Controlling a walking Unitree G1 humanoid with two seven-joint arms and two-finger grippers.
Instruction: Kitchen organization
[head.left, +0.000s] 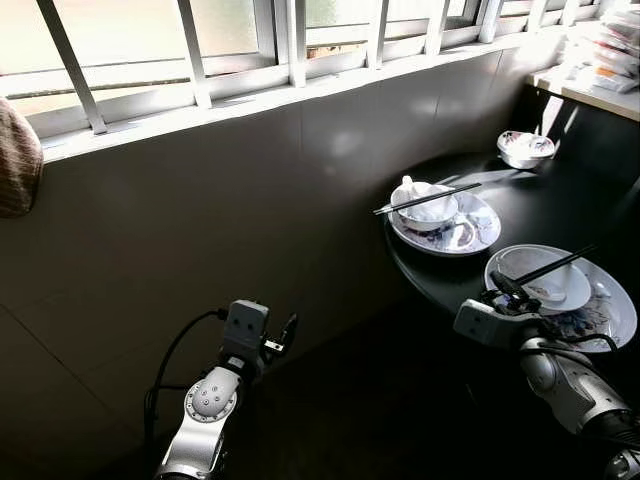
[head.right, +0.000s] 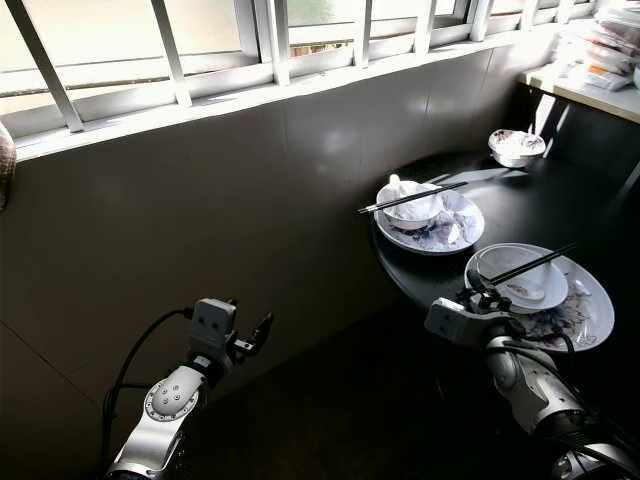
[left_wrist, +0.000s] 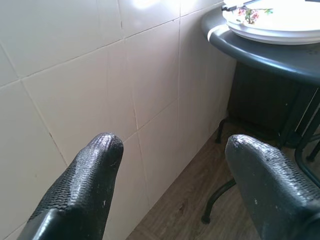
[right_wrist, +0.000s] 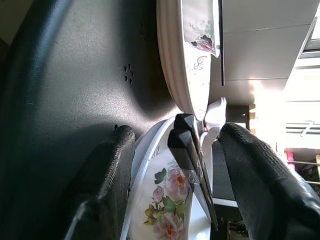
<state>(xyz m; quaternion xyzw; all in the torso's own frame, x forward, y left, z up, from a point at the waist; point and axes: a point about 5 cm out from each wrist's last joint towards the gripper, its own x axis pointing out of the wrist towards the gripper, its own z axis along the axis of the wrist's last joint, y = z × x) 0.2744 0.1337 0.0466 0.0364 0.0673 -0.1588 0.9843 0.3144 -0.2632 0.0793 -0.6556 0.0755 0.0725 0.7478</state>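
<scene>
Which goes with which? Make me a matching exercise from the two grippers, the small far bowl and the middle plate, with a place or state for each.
1. left gripper
2. right gripper
3. small bowl
4. middle plate

A. carries a white bowl with chopsticks across it
B. open, facing the tiled wall
C. alone at the table's far end
D. open, astride the near chopsticks

Pairs: 1-B, 2-D, 3-C, 4-A
</scene>
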